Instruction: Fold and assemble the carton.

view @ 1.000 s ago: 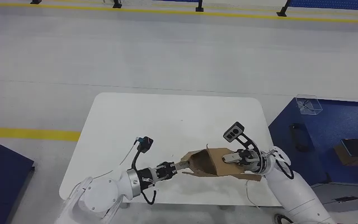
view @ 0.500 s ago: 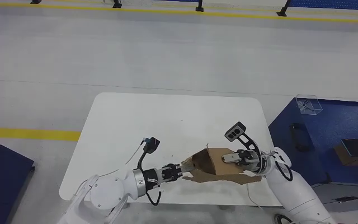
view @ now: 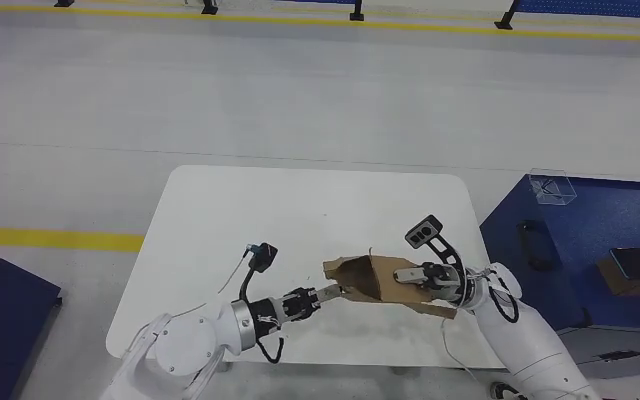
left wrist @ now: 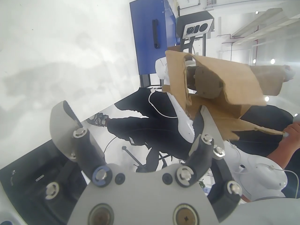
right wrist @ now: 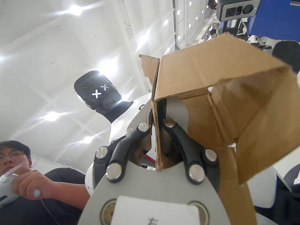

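Carton [view: 385,282]: over table [view: 250,220] toward 5 o'clock, long axis 9-to-3, right gripper [view: 412,275] clamped on a wall at its 3 o'clock end; left gripper [view: 328,294], jaws apart, just beside the 9 o'clock flaps.

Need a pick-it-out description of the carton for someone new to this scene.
On the white table, look at the robot-side edge. Between the open left gripper and the right gripper is the carton: the only brown cardboard thing, half-folded with loose flaps, the right gripper shut on one wall.
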Available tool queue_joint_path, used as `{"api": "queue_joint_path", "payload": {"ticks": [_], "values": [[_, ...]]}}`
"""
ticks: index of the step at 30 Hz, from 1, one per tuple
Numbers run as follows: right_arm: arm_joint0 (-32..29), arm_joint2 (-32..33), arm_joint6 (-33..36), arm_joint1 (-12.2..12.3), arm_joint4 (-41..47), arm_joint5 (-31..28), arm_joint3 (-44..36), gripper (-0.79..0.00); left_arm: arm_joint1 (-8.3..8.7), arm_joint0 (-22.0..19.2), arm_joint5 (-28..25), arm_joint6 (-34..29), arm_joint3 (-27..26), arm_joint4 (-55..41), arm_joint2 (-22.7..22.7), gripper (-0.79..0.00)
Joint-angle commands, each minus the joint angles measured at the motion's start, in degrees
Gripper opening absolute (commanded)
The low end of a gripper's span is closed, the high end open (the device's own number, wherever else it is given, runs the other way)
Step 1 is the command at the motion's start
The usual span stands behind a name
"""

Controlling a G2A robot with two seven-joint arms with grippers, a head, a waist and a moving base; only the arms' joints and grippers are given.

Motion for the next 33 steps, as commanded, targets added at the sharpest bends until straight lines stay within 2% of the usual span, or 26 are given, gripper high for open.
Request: {"api": "queue_joint_path", "payload": {"ticks": [1, 2, 5, 7, 10, 12, 14, 17, 21, 26, 33], "values": [[0.0, -0.01, 0.0, 0.0, 0.01, -0.01, -0.01, -0.785, 0.2, 1.27, -0.92, 0.57, -0.73, -1.49, -2.02, 0.0], [0.0, -0.01, 0.0, 0.0, 0.01, -0.01, -0.01, -0.785, 0.2, 1.99, -2.0, 1.82, -0.97, -3.62, -3.53, 0.0], [-0.25, 0.34, -1.94, -0.06, -0.3, -0.38, -0.53, -0.785, 0.13, 2.25, -2.67, 2.8, -1.14, -4.57, -3.85, 0.0], [-0.62, 1.07, -3.49, -0.18, -0.08, -1.07, -0.63, -0.785, 0.0, 3.96, -5.94, 4.25, -1.5, -10.17, -5.81, 0.0], [-0.71, 1.96, -4.67, -0.33, -1.08, -2.36, -0.22, -0.785, 0.34, 7.15, -7.72, 5.12, -4.22, -9.72, -7.94, 0.0], [-0.86, 2.47, -5.57, -0.44, -2.01, -3.7, -0.05, -0.785, 0.59, 8.61, -6.88, 3.88, -6.84, -7.32, -7.57, 0.0], [-1.08, 2.8, -6.09, -0.58, -2.7, -4.76, -0.23, -0.785, 0.78, 9.22, -3.62, 3.17, -8.87, -3.35, -5.98, 0.0], [-1.34, 3.04, -6.19, -0.77, -4.01, -5.61, -0.85, -0.785, 0.71, 7.88, 0.56, 2.14, -9.91, 0.74, -2.32, 0.0], [-1.95, 2.97, -5.32, -1.02, -5.48, -6.04, -2.1, -0.785, 0.12, 4.29, 3.9, 3.07, -7.52, 1.83, 1.59, 0.0], [-2.2, 2.85, -4.52, -1.33, -6.84, -5.66, -3.22, -0.785, -0.61, 0.89, 6.65, 6.07, -5.27, 0.54, 3.1, 0.0], [-2.77, 3.44, -3.91, -1.61, -8.27, -5.53, -4.33, -0.785, -0.62, -0.69, 9.59, 3.19, -4.32, 1.62, 4.68, 0.0]]}}
